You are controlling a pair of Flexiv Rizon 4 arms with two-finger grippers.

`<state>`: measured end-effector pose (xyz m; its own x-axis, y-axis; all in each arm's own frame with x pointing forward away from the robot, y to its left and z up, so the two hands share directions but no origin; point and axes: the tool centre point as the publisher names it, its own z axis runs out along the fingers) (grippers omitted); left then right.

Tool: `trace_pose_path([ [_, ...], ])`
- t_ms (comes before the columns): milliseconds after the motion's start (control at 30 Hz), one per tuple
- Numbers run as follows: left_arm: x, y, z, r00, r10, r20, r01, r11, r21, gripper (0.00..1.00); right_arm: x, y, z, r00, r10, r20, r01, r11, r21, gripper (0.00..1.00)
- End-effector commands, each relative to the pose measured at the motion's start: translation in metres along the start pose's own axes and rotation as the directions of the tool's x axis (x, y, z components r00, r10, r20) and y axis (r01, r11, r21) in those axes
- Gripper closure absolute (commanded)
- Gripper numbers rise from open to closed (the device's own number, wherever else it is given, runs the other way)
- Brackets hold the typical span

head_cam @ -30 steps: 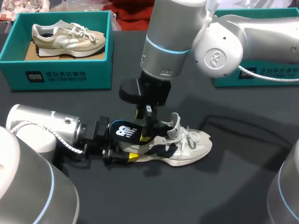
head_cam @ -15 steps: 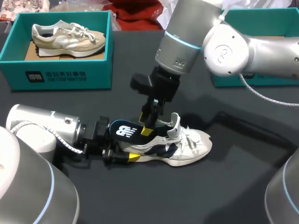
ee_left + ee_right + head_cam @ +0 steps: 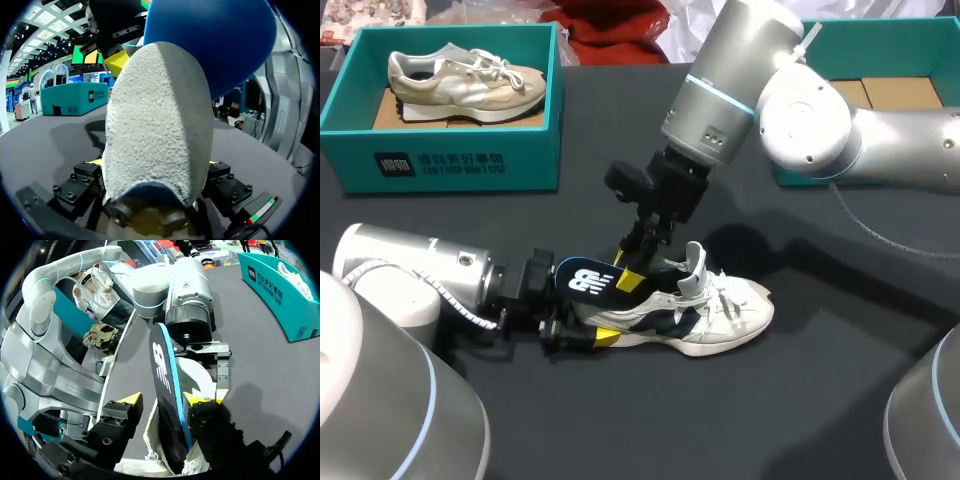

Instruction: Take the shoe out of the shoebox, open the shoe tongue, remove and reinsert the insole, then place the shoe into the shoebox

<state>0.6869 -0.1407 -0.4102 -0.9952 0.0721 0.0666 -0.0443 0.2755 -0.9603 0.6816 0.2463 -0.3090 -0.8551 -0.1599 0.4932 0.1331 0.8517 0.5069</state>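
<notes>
A white shoe (image 3: 725, 312) with navy panels lies on its sole on the dark table, toe to the right. Its blue insole (image 3: 586, 281), white logo up, sticks out over the heel. My left gripper (image 3: 585, 322) comes in low from the left and is shut on the shoe's heel (image 3: 157, 125), one finger on each side (image 3: 156, 166). My right gripper (image 3: 632, 272) points down at the insole's front part. In the right wrist view the insole (image 3: 162, 365) stands on edge between its fingers (image 3: 162, 401): one tip touches it, the other is still apart, so it is open.
A teal shoebox (image 3: 460, 160) at the back left holds a beige shoe (image 3: 460, 75). A second teal box (image 3: 860, 30) with cardboard inside stands at the back right, partly hidden by my right arm. Bare table lies in front of the shoe.
My right arm has swung to the right and tilted, its fingertips staying at the insole while they narrowed around it. The left gripper and the shoe kept still.
</notes>
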Motion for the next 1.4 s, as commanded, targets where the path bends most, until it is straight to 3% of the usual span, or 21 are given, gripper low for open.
trace_pose_path([
  [33, -0.001, 0.003, 0.0, 1.0, 0.0, 0.0, 0.0, 1.0, -0.001, 1.0, -0.009, 0.001, 0.009, 0.999, -0.003, -0.037, 0.002, 1.0, -0.015, 0.49],
  [600, -0.001, 0.003, 0.0, 1.0, 0.0, 0.0, 0.0, 1.0, -0.001, 1.0, -0.013, -0.008, 0.017, 0.988, -0.066, -0.138, 0.047, 0.99, -0.132, 0.51],
  [933, -0.001, 0.003, 0.0, 1.0, 0.0, 0.0, 0.0, 1.0, -0.001, 1.0, -0.008, -0.009, 0.022, 0.98, -0.094, -0.177, 0.068, 0.987, -0.145, 0.57],
  [1100, -0.001, 0.003, 0.0, 1.0, 0.0, 0.0, 0.0, 1.0, -0.001, 1.0, -0.005, -0.007, 0.023, 0.979, -0.097, -0.177, 0.072, 0.987, -0.143, 0.75],
  [1167, -0.001, 0.003, 0.0, 1.0, 0.0, 0.0, 0.0, 1.0, -0.001, 1.0, -0.005, -0.005, 0.023, 0.979, -0.101, -0.176, 0.077, 0.987, -0.14, 0.95],
  [1200, -0.001, 0.003, 0.0, 1.0, 0.0, 0.0, 0.0, 1.0, -0.001, 1.0, -0.005, -0.005, 0.023, 0.979, -0.103, -0.176, 0.079, 0.987, -0.139, 1.0],
  [1400, -0.001, 0.003, 0.0, 1.0, 0.0, 0.0, 0.0, 1.0, -0.001, 1.0, -0.003, 0.002, 0.024, 0.977, -0.129, -0.171, 0.107, 0.985, -0.134, 1.0],
])
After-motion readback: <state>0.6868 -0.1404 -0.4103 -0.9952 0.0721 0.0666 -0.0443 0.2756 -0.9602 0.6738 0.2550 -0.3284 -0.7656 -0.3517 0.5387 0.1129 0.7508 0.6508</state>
